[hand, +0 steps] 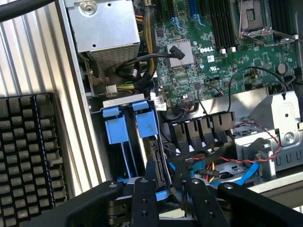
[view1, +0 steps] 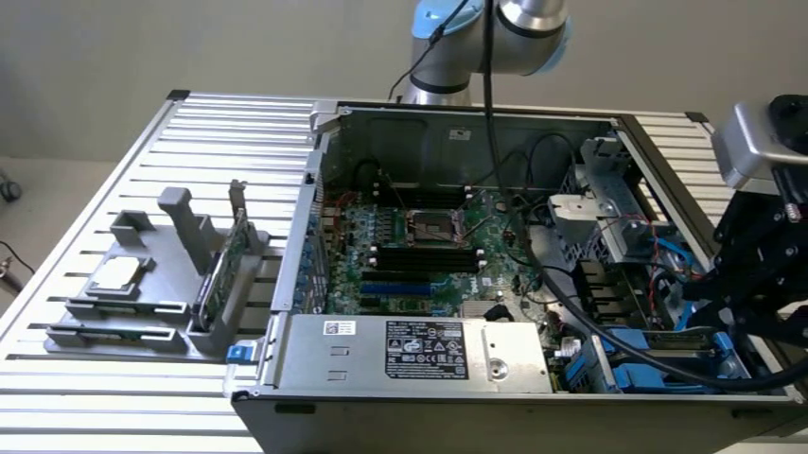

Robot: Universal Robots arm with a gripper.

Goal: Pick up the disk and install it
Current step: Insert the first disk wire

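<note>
A robotics lab bench: slatted aluminium table [view1: 215,132], opened computer tower [view1: 417,142], grey parts fixture [view1: 177,213] alongside.

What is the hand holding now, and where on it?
Cannot tell. The hand sits at the disk, edge-on in the drive bay; contact is hidden.

Bright, even, diffuse light

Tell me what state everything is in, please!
Computer case: open, side panel off.
Disk: standing on edge in the drive bay.
Gripper: low over the drive bay, at the disk.
Green circuit card: upright in the grey holder.
Chip: lying flat on the grey holder.
</note>
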